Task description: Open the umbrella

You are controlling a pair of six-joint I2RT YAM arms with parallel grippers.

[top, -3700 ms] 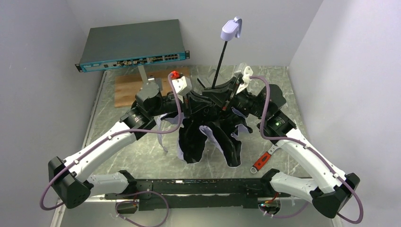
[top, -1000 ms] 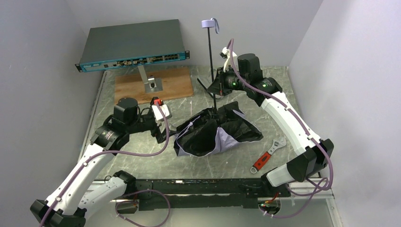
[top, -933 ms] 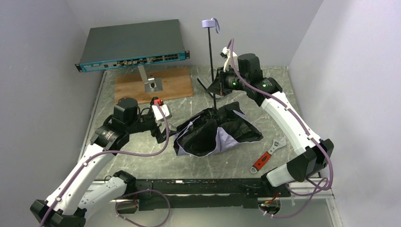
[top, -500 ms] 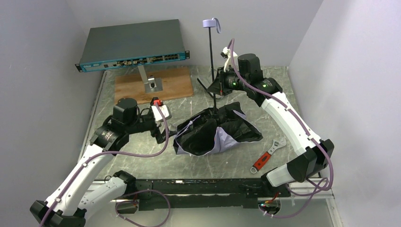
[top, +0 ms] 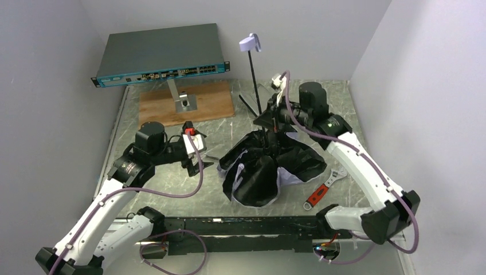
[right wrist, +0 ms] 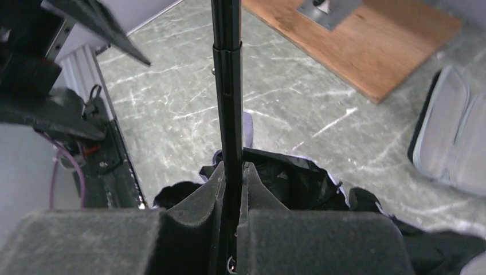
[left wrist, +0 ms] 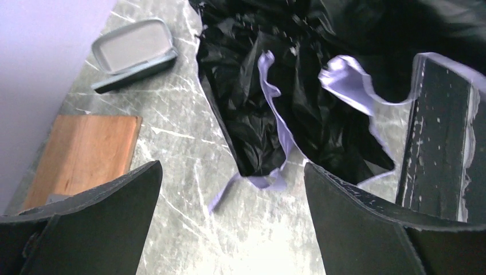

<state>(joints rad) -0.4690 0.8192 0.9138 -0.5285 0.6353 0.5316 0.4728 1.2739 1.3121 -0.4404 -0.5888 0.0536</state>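
Note:
The umbrella lies half folded, its crumpled black canopy [top: 266, 172] edged in pale lavender resting on the table. Its thin black shaft [top: 256, 86] rises from it and leans left, topped by the small lavender handle [top: 249, 43]. My right gripper [top: 268, 120] is shut on the shaft just above the canopy; in the right wrist view the pads [right wrist: 206, 195] pinch the shaft [right wrist: 229, 103]. My left gripper [top: 196, 166] is open and empty, just left of the canopy; in its wrist view the gripper [left wrist: 230, 172] faces the canopy [left wrist: 286, 97] and a loose lavender strap [left wrist: 229, 192].
A network switch [top: 160, 54] stands on a post over a wooden board [top: 166, 109] at the back left. A red-handled wrench [top: 324, 188] lies right of the canopy. A grey oval pouch [left wrist: 134, 51] sits behind the umbrella. Side walls stand close on both sides.
My right gripper has come down and nearer along the shaft. The shaft now leans left, and the canopy has shifted nearer and bunched up. The left arm has barely moved.

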